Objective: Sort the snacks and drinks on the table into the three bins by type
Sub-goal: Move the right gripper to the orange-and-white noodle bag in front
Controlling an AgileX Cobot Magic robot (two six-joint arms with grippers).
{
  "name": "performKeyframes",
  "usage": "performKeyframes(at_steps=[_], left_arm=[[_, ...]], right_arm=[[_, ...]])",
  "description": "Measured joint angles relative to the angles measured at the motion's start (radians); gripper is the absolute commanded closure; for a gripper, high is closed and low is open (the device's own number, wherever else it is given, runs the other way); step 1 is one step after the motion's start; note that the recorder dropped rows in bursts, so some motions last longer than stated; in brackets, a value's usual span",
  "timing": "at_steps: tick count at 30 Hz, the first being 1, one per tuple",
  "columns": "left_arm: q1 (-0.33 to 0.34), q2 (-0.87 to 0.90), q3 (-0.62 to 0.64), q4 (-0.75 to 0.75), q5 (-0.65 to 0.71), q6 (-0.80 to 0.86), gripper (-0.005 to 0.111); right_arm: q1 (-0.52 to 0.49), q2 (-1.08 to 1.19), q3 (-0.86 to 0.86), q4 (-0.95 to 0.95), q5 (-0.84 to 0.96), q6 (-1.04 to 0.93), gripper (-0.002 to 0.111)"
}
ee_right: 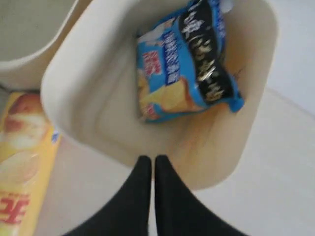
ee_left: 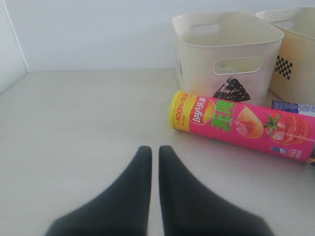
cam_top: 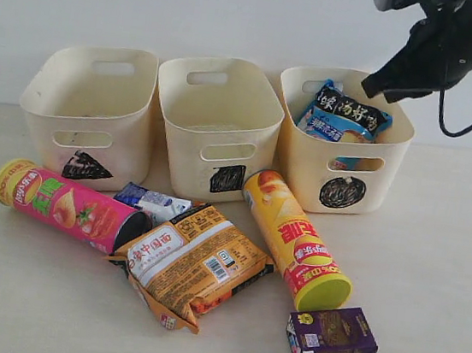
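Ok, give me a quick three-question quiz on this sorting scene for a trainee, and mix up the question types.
1. True or false: the blue bag lies in the circle bin.
2. Which lies nearest the purple carton? A pink tube, B yellow tube, C blue-white carton.
3. How many items lie on the table, outside the bins?
Key: 1 true; 2 B; 3 five.
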Motion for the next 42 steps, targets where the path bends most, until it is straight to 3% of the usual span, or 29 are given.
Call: performKeyframes(at_steps=[3,9,16,18,24,34,42], left_arm=[[0.0,0.0,0.0,0.0,0.0,0.0,0.102],[0.0,0.0,0.0,0.0,0.0,0.0,0.102],[0.0,0.0,0.0,0.0,0.0,0.0,0.102],[0.0,0.0,0.0,0.0,0.0,0.0,0.102],[0.0,0.0,0.0,0.0,0.0,0.0,0.102],[0.0,0.0,0.0,0.0,0.0,0.0,0.102],[0.0,0.0,0.0,0.0,0.0,0.0,0.102]], right_arm=[[0.0,0.0,0.0,0.126,0.15,-0.109,0.108],[0.07,0.0,0.0,0.236,0.238,-0.241,0.106],[0.266,0.008,0.0,0.212,0.293,-0.324,0.045],[0.3,0.015,0.0,0.2,0.329,-0.346,0.035],[0.357,0.015,0.0,0.191,0.415,-0.326,0.039],[0.361,0.015,0.096,0.27,0.441,-0.164,0.044],[0.361,0.029,0.199,0.463,0.281,-0.141,0.043]])
